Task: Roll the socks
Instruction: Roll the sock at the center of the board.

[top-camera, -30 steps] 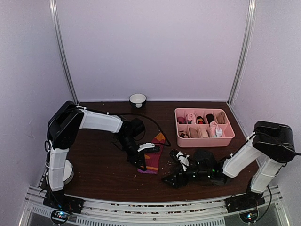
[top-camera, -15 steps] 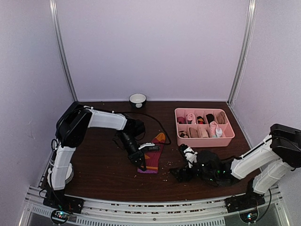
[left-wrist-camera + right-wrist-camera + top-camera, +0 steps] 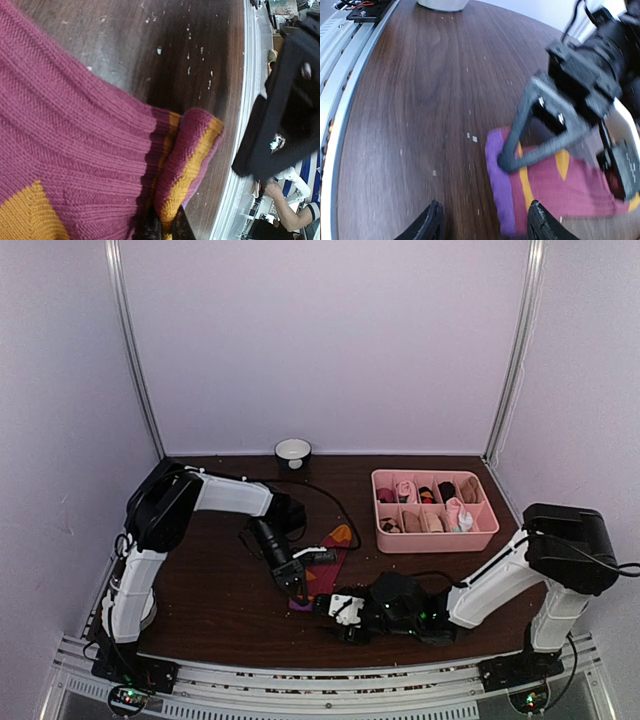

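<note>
A dark red sock [image 3: 326, 570] with orange patches lies flat at the table's middle, its purple-edged cuff toward the front. My left gripper [image 3: 296, 585] is shut on a folded-up bit of that cuff [image 3: 192, 150], and its jaws [image 3: 164, 230] pinch the orange-striped fold. My right gripper [image 3: 343, 608] is low over the table just in front of the cuff. It stands open, and the purple cuff edge [image 3: 499, 192] lies just ahead of its right finger [image 3: 540, 225]. The left gripper [image 3: 545, 130] shows there pressing down on the sock [image 3: 565, 187].
A pink divided tray [image 3: 436, 540] with small rolled socks stands at the right rear. A small black-and-white bowl [image 3: 293, 451] sits by the back wall. A black cable [image 3: 335, 508] loops behind the sock. The metal rail [image 3: 340, 75] runs along the near table edge.
My right gripper has swung left along the front of the table to the sock's cuff end, its jaws somewhat narrower. The left gripper keeps its pinch and has barely moved.
</note>
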### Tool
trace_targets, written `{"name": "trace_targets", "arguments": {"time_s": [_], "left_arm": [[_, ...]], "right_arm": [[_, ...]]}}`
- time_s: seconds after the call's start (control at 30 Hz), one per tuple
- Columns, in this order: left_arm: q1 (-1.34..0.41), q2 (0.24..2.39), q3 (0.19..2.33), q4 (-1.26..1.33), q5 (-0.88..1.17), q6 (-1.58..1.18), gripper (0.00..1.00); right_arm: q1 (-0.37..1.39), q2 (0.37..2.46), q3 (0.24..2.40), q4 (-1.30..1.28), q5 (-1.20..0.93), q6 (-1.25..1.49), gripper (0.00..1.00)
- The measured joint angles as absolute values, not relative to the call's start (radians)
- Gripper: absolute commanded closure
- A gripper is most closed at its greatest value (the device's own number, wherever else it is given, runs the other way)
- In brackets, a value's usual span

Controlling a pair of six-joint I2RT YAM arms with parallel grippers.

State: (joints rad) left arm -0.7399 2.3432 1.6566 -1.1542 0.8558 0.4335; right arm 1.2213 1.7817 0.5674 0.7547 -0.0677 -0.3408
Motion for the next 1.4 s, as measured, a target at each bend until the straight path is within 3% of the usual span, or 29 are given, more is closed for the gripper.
{"name": "trace_targets", "arguments": {"time_s": [0.5, 0.63, 0.83, 0.9, 0.97, 1.0, 1.23, 1.4], "left_arm": [[-0.741, 2.360, 1.681, -1.178, 0.853, 0.421, 1.00], [-0.741, 2.360, 1.681, -1.179, 0.852, 0.427, 0.90], [-0.741, 2.338, 1.670, -1.185, 0.844, 0.453, 0.67], [-0.741, 2.302, 1.639, -1.159, 0.821, 0.461, 0.63], [-0.731, 2.251, 1.589, -1.117, 0.785, 0.466, 0.50], [-0.721, 2.219, 1.559, -1.090, 0.762, 0.469, 0.48], [-0.639, 1.973, 1.321, -0.860, 0.667, 0.497, 0.46], [-0.674, 1.851, 1.147, -0.694, 0.668, 0.517, 0.46]], "right_arm": [[1.121, 1.942, 0.770, 0.622, -0.198, -0.476, 0.72], [1.118, 1.942, 0.773, 0.609, -0.211, -0.472, 0.81], [1.106, 1.943, 0.774, 0.599, -0.241, -0.441, 0.97], [1.095, 1.944, 0.774, 0.600, -0.263, -0.413, 0.99], [1.086, 1.947, 0.775, 0.603, -0.286, -0.385, 1.00], [1.081, 1.948, 0.775, 0.604, -0.299, -0.366, 1.00], [1.037, 1.970, 0.776, 0.627, -0.411, -0.214, 1.00], [0.990, 2.008, 0.781, 0.680, -0.521, -0.075, 1.00]]}}
